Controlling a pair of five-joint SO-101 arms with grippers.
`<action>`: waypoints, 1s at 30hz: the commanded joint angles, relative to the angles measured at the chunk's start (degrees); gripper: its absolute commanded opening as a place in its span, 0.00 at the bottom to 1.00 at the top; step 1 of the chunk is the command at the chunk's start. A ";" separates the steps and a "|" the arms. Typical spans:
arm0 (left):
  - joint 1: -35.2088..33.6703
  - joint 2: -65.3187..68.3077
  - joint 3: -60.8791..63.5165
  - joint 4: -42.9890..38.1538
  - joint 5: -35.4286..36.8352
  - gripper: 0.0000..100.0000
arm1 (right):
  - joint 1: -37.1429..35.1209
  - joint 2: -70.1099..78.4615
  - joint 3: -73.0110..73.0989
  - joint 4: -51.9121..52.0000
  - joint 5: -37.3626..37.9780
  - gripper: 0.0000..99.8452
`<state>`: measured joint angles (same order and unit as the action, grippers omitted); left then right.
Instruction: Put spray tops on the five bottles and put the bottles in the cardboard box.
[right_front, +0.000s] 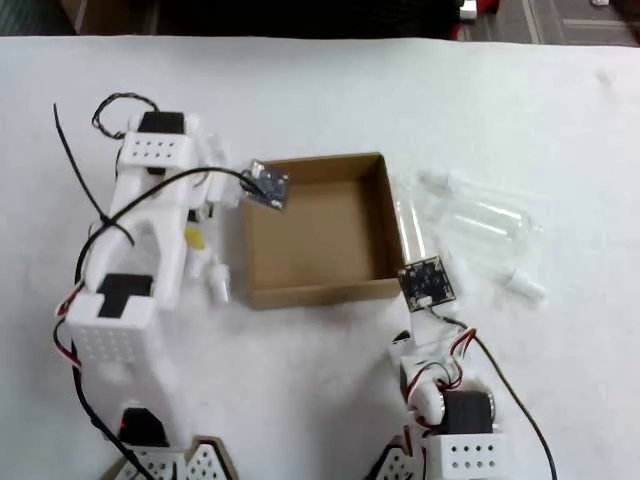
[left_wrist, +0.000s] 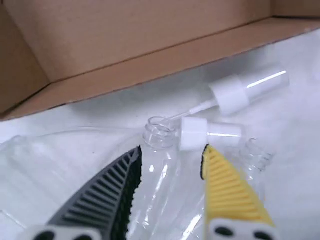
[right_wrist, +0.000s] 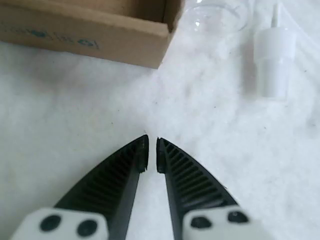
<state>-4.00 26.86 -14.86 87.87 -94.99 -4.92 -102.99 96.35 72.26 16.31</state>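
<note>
My left gripper is open beside the cardboard box, its grey and yellow fingers on either side of a clear bottle with an open neck. A white spray top lies right at that neck, and a second spray top lies just beyond. Another bottle neck shows past the yellow finger. My right gripper is shut and empty above bare table near the box's corner. A spray top and a bottle's end lie ahead of it.
The open cardboard box sits mid-table with nothing visible inside. Clear bottles lie to its right with a spray top near them. The left arm stands against the box's left side, with a spray top beside it.
</note>
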 joint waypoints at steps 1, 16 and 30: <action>-0.48 2.24 -7.82 1.05 -0.88 0.19 | 0.13 -0.13 0.53 0.40 0.26 0.02; 0.04 10.15 -12.66 1.93 -3.34 0.19 | 0.13 -0.13 0.53 0.40 0.26 0.02; 0.22 10.51 -12.04 1.93 -6.51 0.18 | 0.13 -0.13 0.53 0.40 0.26 0.02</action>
<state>-4.00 37.93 -24.53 88.84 -100.88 -4.92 -102.99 96.35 72.26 16.31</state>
